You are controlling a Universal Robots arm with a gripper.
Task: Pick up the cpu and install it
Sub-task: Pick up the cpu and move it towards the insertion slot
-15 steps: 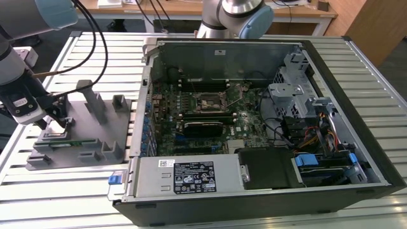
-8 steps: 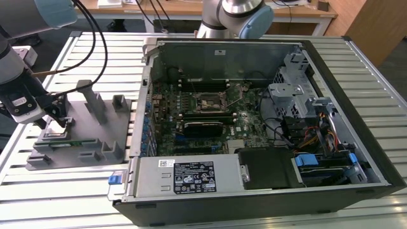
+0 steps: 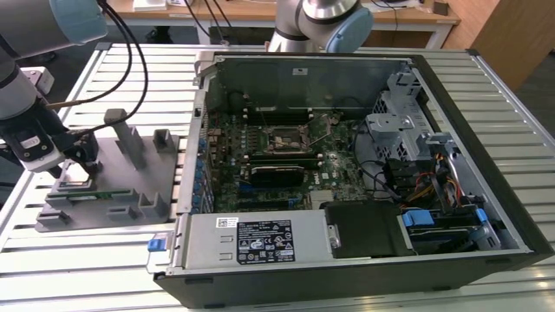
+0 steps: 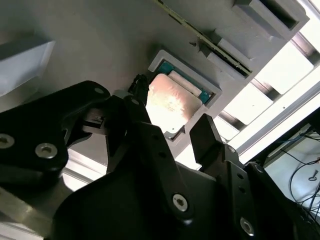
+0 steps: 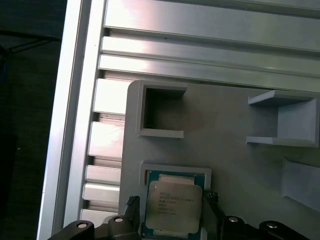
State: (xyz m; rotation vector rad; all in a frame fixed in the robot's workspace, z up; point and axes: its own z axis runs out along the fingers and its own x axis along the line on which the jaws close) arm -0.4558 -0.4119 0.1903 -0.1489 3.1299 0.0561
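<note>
Silver cpu in recess of grey holder, flanked by released, spread pincer

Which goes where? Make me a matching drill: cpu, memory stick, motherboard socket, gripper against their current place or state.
1 cpu
2 memory stick
3 motherboard socket
4 gripper

A inside the computer case
B square pocket of the grey fixture
C open, fingers either side of the cpu
D long slot of the grey fixture

Pairs: 1-B, 2-D, 3-A, 4-C
</note>
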